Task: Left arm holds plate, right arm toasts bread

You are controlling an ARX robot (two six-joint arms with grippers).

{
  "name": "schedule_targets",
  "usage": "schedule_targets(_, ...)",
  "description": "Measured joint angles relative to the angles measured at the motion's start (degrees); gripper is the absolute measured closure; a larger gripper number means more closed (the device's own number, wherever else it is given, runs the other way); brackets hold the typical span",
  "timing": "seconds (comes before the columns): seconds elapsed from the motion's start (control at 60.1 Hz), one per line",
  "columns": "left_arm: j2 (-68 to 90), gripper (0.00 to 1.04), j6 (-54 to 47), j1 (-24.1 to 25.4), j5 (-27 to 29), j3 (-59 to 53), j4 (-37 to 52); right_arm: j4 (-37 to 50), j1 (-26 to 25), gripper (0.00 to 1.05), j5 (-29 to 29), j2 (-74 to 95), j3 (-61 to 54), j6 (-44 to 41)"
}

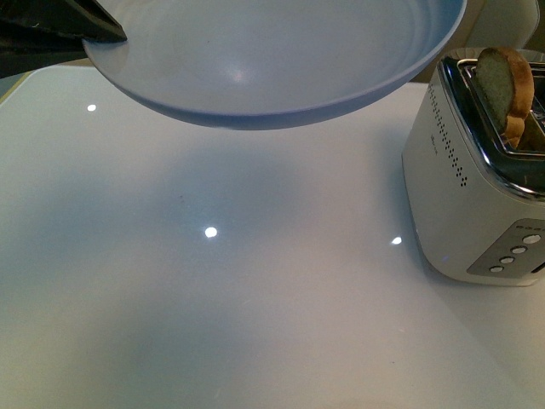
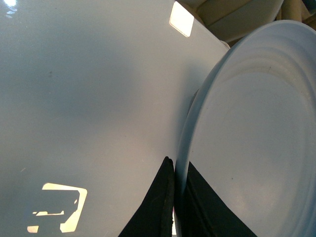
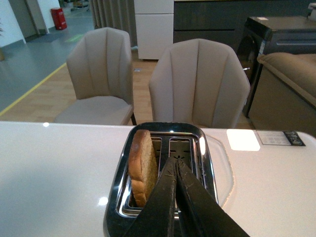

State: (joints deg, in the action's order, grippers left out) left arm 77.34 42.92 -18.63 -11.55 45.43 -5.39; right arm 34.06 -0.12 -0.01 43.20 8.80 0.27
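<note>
The pale blue-grey plate (image 1: 272, 60) hangs above the white table at the top of the front view, and my left gripper (image 1: 81, 30) is shut on its rim at the upper left. In the left wrist view the dark fingers (image 2: 158, 207) pinch the edge of the plate (image 2: 252, 138). The bread (image 1: 504, 85), a brown slice with a darker crust, stands upright in one slot of the white toaster (image 1: 473, 183) at the right. In the right wrist view my right gripper (image 3: 175, 160) is shut and empty above the toaster (image 3: 163, 173), just beside the bread (image 3: 143, 165).
The glossy white table (image 1: 213, 290) reflects ceiling lights. Round buttons (image 1: 515, 250) sit on the toaster's front face. Two beige chairs (image 3: 197, 84) stand behind the table's far edge, with a sofa and cabinets further back.
</note>
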Motion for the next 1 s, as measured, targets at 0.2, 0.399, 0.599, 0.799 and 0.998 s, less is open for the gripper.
schedule_targets(0.2,0.0,1.02,-0.2,0.0,0.0,0.0,-0.1,-2.5,0.0,1.03,0.0,-5.4,-3.1,0.0)
schedule_targets(0.399,0.0,1.02,-0.2,0.0,0.0,0.0,-0.1,-6.1,0.0,1.03,0.0,-11.1,-5.1,0.0)
schedule_targets(0.599,0.0,1.02,-0.2,0.0,0.0,0.0,-0.1,-9.8,0.0,1.03,0.0,-16.2,-6.6,0.0)
schedule_targets(0.799,0.0,1.02,-0.3,0.0,-0.1,0.0,-0.1,-10.6,0.0,1.03,0.0,-19.5,-7.8,0.0)
schedule_targets(0.998,0.0,1.02,-0.3,0.0,0.0,0.0,-0.1,-15.5,0.0,1.03,0.0,-24.6,-7.8,0.0)
